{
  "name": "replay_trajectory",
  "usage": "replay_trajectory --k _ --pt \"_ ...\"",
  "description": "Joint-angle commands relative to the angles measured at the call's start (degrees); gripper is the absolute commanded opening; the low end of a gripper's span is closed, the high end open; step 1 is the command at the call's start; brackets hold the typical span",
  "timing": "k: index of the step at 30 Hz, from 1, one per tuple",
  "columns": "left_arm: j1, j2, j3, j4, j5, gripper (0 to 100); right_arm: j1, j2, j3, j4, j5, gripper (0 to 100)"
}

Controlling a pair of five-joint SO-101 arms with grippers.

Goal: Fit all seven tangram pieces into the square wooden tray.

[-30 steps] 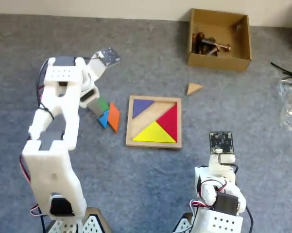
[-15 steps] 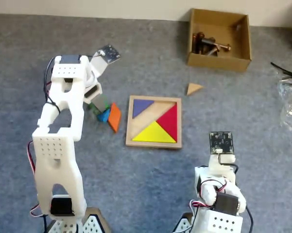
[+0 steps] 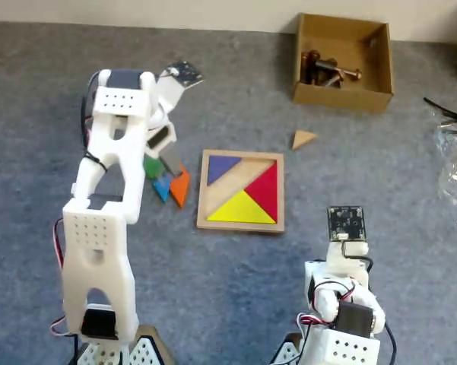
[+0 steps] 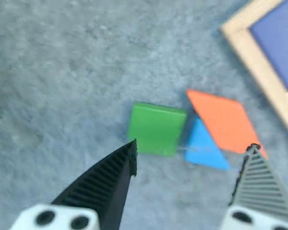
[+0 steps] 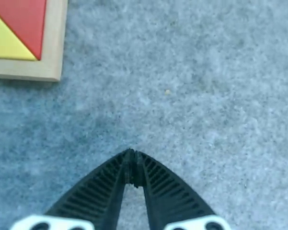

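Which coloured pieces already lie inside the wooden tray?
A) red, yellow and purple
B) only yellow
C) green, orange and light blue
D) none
A: the red piece, yellow piece and purple piece sit inside the wooden tray, while the green piece, orange piece and light blue piece lie on the carpet beside it.

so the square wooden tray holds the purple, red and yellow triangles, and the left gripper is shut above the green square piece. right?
No: the left gripper is open, not shut; the left wrist view shows its jaws spread above the green square piece. The square wooden tray does hold the purple triangle, red triangle and yellow triangle.
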State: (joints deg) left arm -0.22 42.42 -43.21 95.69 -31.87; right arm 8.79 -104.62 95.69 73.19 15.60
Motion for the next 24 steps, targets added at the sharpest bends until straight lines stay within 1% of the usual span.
replay_trajectory --k 1,5,9,20,24 --pt "3.8 -0.7 -3.3 1.9 4.7 32 -0.3 -0.5 6.3 -1.5 -0.3 0.5" --pt "4.9 -0.7 -3.2 2.5 10.5 28 -0.3 -0.5 6.3 -1.5 -0.3 0.5" --pt "5.6 -0.7 -3.1 4.0 14.8 28 -0.3 -0.5 6.3 -1.5 -0.3 0.5" --pt "7.5 -0.6 -0.9 3.7 15.3 28 -0.3 -0.5 6.3 -1.5 -0.3 0.5" --pt "8.3 -0.5 2.2 3.6 15.2 28 -0.3 -0.5 6.3 -1.5 -0.3 0.5"
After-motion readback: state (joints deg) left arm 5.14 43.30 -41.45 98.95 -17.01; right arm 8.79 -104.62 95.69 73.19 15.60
